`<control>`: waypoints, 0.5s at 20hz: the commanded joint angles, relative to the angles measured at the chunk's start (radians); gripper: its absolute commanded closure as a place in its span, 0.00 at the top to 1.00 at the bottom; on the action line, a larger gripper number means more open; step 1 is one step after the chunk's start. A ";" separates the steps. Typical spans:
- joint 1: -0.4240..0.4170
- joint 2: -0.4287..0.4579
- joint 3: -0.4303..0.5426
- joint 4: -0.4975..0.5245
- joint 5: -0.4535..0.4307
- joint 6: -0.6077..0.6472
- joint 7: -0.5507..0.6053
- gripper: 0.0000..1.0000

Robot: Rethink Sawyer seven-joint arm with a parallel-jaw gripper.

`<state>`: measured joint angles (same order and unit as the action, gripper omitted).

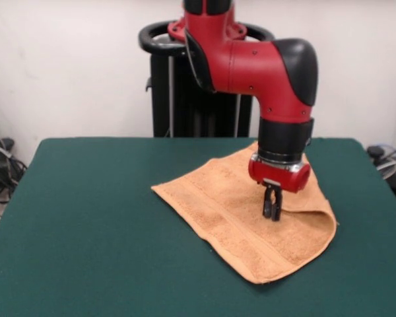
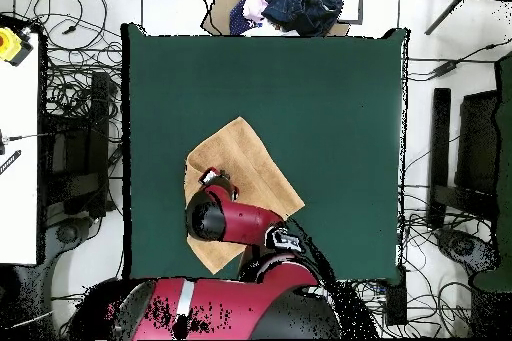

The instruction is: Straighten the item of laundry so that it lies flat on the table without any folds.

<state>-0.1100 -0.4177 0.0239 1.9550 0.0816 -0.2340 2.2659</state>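
- One orange-tan terry towel [image 1: 251, 221] lies on the green felt table [image 1: 99, 224], set at a slant, right of centre in the front view.
- Its right side is doubled over: a rounded fold runs along that edge, so two layers show there.
- A woven band stripe crosses the cloth near the front hem.
- The red and black arm comes down over the towel, and the gripper [image 1: 272, 212] points straight down with its tips at the cloth.
- The black fingers sit close together, pinched on the towel's top layer.
- From overhead, a pile of dark clothing [image 2: 300, 2] sits beyond the table's far edge.
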 commanded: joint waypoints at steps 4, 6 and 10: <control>-0.028 0.012 0.147 -0.034 -0.002 0.015 0.158 0.00; -0.016 0.017 0.149 -0.036 0.012 0.014 0.165 0.00; 0.003 0.020 0.157 -0.033 0.042 0.027 0.183 0.00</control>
<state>-0.1259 -0.4178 0.0506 1.9549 0.0788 -0.2344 2.2659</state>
